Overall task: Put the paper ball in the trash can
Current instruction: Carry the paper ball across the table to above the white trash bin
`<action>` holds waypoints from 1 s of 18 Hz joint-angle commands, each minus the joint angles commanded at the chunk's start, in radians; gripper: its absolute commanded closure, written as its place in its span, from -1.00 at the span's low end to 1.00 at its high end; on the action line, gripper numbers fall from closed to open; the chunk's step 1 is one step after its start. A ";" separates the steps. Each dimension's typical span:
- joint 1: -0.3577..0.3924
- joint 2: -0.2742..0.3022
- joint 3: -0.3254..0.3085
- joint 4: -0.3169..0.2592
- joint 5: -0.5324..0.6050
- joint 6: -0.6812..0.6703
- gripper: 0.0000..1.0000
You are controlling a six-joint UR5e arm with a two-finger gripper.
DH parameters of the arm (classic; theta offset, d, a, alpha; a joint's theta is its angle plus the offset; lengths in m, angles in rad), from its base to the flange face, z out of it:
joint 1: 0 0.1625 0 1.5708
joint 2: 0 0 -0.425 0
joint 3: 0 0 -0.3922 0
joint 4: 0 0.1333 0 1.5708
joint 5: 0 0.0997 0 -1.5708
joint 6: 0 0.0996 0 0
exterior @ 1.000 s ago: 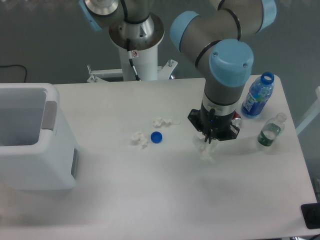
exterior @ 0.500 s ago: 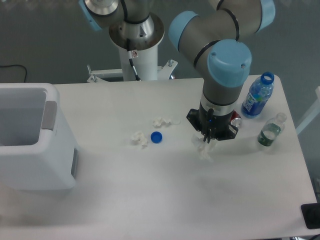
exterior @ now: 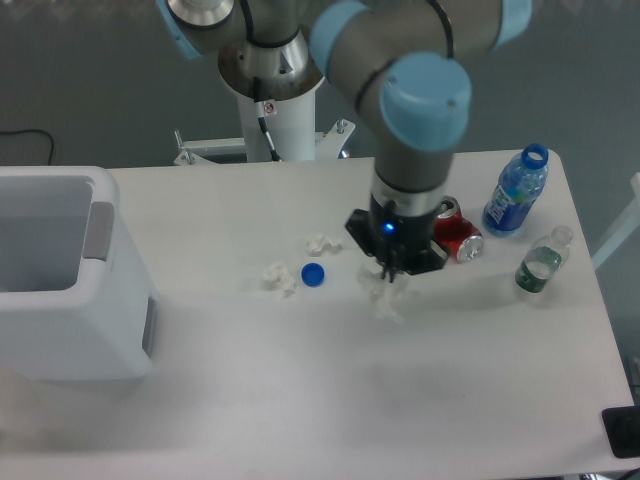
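Hand (exterior: 388,281) pointed down, fingers closed

White table (exterior: 300,400) carries: trash can (exterior: 60,300) at left edge, blue cap (exterior: 313,274) and two paper scraps (exterior: 278,277) (exterior: 320,243) mid-table, red can (exterior: 458,236) and two bottles (exterior: 516,192) (exterior: 541,262) near right edge.

The trash can (exterior: 70,300) is sitting at the table's (exterior: 300,400) nine o'clock edge. The tool (exterior: 390,272) is hanging near centre, the paper ball (exterior: 384,299) just below it toward six. Two bottles (exterior: 516,192) are standing toward three o'clock.
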State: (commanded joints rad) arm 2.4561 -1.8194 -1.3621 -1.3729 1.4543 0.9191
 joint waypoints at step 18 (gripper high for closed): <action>-0.258 0.146 -0.006 0.009 -0.221 -0.244 0.91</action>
State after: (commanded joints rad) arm 2.1983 -1.6737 -1.3683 -1.3637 1.2334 0.6750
